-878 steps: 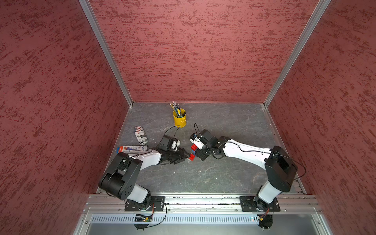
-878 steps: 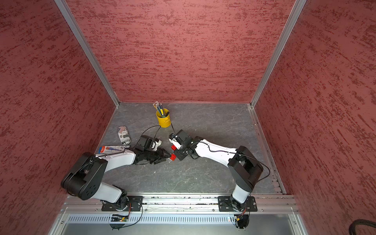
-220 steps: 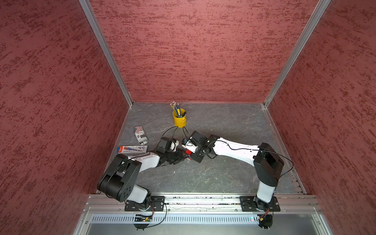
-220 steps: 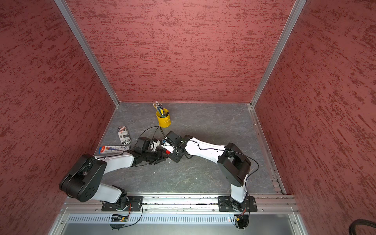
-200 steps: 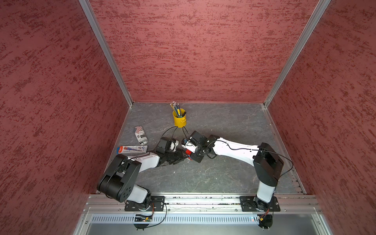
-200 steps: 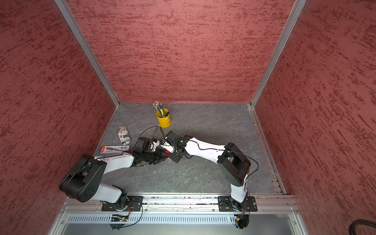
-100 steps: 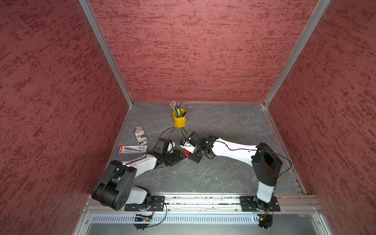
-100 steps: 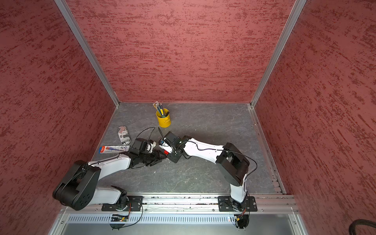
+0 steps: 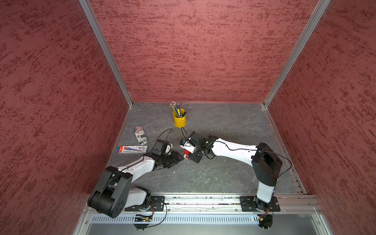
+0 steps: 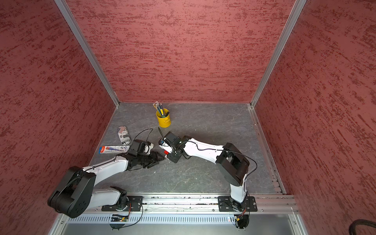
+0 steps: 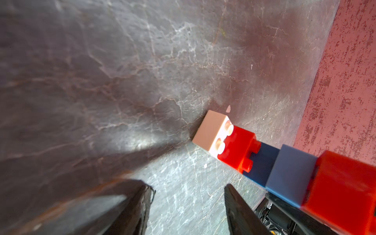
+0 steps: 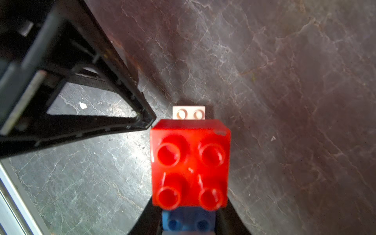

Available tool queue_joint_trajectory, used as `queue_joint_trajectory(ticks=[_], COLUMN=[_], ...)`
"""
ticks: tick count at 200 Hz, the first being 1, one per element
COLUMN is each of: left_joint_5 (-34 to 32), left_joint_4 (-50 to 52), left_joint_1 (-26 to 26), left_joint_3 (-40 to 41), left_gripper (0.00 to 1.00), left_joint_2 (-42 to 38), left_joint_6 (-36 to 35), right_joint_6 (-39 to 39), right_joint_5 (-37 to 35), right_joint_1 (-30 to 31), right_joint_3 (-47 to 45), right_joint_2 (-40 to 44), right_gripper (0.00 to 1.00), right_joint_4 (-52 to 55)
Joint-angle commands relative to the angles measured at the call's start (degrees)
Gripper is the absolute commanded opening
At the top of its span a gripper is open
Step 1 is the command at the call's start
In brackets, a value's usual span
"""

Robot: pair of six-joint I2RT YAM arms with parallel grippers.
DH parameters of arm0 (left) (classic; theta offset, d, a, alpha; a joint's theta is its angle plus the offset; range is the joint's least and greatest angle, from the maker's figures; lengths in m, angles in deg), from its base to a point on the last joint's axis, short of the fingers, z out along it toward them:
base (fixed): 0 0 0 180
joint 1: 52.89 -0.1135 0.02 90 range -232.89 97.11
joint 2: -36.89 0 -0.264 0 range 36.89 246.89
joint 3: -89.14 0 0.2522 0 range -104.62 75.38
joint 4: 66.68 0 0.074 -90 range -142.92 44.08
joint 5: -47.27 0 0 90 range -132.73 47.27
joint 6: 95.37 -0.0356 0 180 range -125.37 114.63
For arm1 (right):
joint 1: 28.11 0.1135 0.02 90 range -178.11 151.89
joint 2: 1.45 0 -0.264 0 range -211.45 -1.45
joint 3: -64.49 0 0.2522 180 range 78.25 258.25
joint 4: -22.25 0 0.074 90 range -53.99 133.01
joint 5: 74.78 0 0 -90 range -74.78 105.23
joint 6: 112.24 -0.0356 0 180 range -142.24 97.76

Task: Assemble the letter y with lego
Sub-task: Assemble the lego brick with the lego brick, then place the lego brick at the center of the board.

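Left claw (image 9: 180, 159) and right claw (image 9: 190, 157) of mine come nearly tip to tip just below the middle of both top views. Scanning from the left: one pen packet (image 9: 132, 149) lies flat, and one can (image 9: 140, 135) lies on its side above it. Then comes my left claw, its two fingers spread and bare. Just right of its tips is the letter y (image 9: 186, 152), low over the grey floor (image 9: 223, 122), with my right claw clamped on it. On it I count one white brick (image 11: 209, 132), two red bricks (image 11: 237, 148), and blue (image 11: 289, 175) between the reds, one piece or two I cannot tell. One yellow cup (image 9: 179, 120) of pencils stands above both claws.
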Motion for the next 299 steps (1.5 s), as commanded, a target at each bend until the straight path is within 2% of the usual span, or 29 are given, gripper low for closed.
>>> queue_joint_trajectory(ticks=[1,97,205,299], left_joint_5=[-3.15,-2.63,-1.49,-1.13], left_joint_4=[5.77,11.71,15.88,12.86], left_joint_1=[-0.93,-3.37,-3.79,-2.19], left_joint_3=[2.18,0.13,-2.77,-2.63], left_gripper=[0.61,0.61,0.61,0.62], left_joint_2=[-0.57,-6.19,-10.08,-8.39], left_joint_6=[0.20,-0.55,0.03,2.40], right_joint_6=[-0.11,-4.82,-11.64,-15.56], right_joint_5=[-1.21,8.06,20.31,27.51], right_joint_1=[-0.03,-2.45,-9.32,-11.67], right_joint_3=[-0.26,-2.74,-16.27,-25.29], right_joint_2=[-2.40,5.17,15.37,17.81], right_gripper=[0.29,0.29,0.29,0.30], right_joint_4=[1.60,-4.93,-16.73,-25.06])
